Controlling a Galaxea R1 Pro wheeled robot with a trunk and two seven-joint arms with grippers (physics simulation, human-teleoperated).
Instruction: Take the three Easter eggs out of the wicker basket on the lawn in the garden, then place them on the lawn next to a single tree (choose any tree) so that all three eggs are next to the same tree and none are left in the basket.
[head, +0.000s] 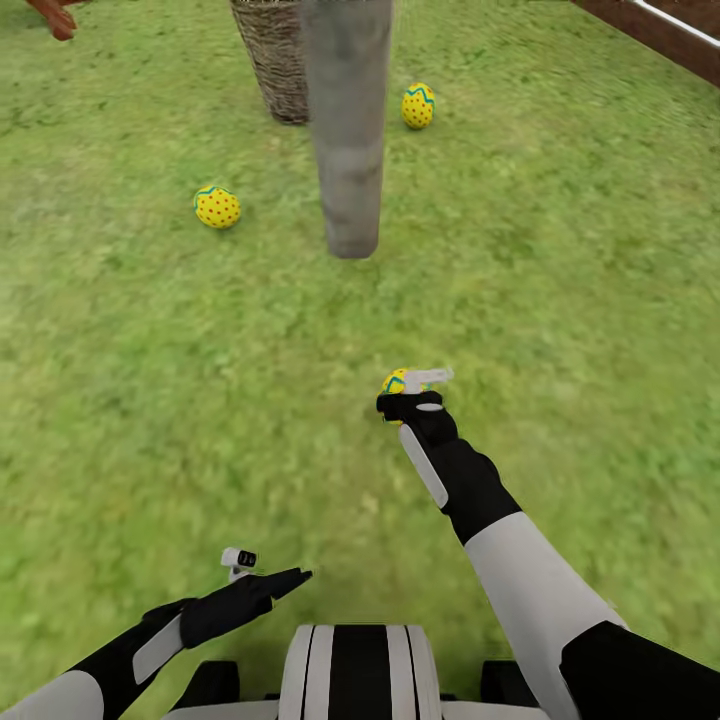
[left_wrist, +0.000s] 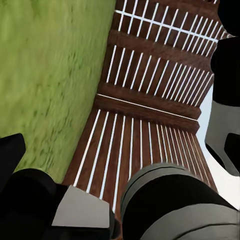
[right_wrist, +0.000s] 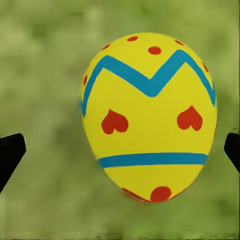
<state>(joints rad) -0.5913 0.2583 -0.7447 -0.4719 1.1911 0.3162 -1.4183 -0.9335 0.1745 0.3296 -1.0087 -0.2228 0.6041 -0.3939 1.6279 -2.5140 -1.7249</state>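
Observation:
The tree (head: 350, 150) shows as a pale grey trunk rising from the lawn (head: 560, 250) straight ahead. Behind it, to its left, stands the wicker basket (head: 275, 60). One Easter egg (head: 217, 206) lies on the grass left of the trunk and another (head: 418, 105) lies right of the basket. The third egg (head: 394, 381) sits between the spread fingers of my right gripper (head: 405, 390), short of the trunk. In the right wrist view this egg (right_wrist: 150, 117) has gaps to both black fingertips (right_wrist: 11, 152), so the gripper is open. My left gripper (head: 295, 577) hangs open and empty near my trunk.
A brown slat fence (head: 660, 30) runs along the far right, and the fence (left_wrist: 150, 100) also shows in the left wrist view. A reddish-brown object (head: 55, 15) lies at the far left. Grass stretches wide on both sides of the trunk.

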